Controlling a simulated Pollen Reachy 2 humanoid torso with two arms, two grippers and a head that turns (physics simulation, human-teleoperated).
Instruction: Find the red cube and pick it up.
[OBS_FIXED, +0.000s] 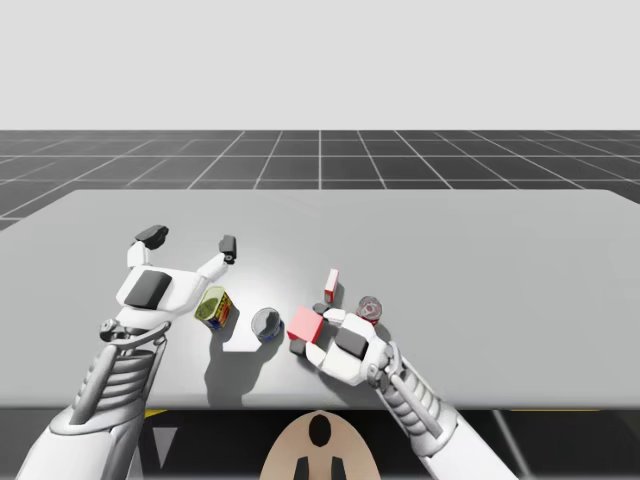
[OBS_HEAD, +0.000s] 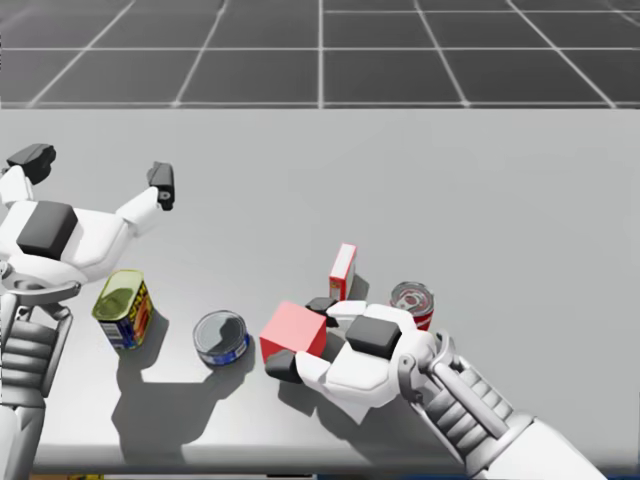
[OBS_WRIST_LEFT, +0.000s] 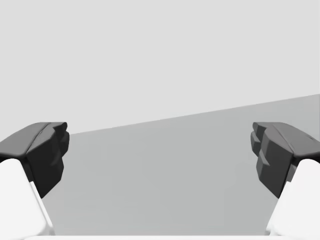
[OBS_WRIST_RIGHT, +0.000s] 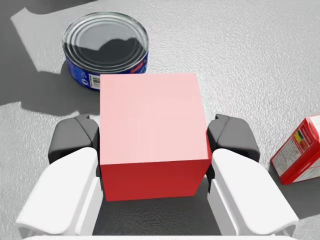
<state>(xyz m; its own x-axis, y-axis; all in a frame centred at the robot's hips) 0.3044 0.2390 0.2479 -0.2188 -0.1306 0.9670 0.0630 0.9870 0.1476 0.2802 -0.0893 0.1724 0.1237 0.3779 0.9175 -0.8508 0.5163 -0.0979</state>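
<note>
Red cube (OBS_WRIST_RIGHT: 150, 130) sits between the two fingers of the right gripper (OBS_WRIST_RIGHT: 152, 145). One dark fingertip presses on each side face, so the gripper is clamped on the cube. The cube fills the whole gap and its far part reaches past the fingertips. Cannot tell whether its underside touches the grey table (OBS_FIXED: 480, 260) or is just clear of it.

Ahead of the cube, close but apart, stands a low blue can (OBS_WRIST_RIGHT: 106, 47), upright with its ribbed lid showing. Beside the right gripper's outer finger is a red-and-white box (OBS_WRIST_RIGHT: 297, 150), apart from the cube. In the head view that box stands upright just behind the right hand, with a red can (OBS_HEAD: 412, 303) next to it, close to the wrist.

Left gripper (OBS_FIXED: 190, 242) is held above the table at the left, well apart from the cube. Its fingers are spread wide with nothing between them. A yellow-green tin (OBS_HEAD: 123, 309) stands upright just below the left hand, near the blue can.
</note>
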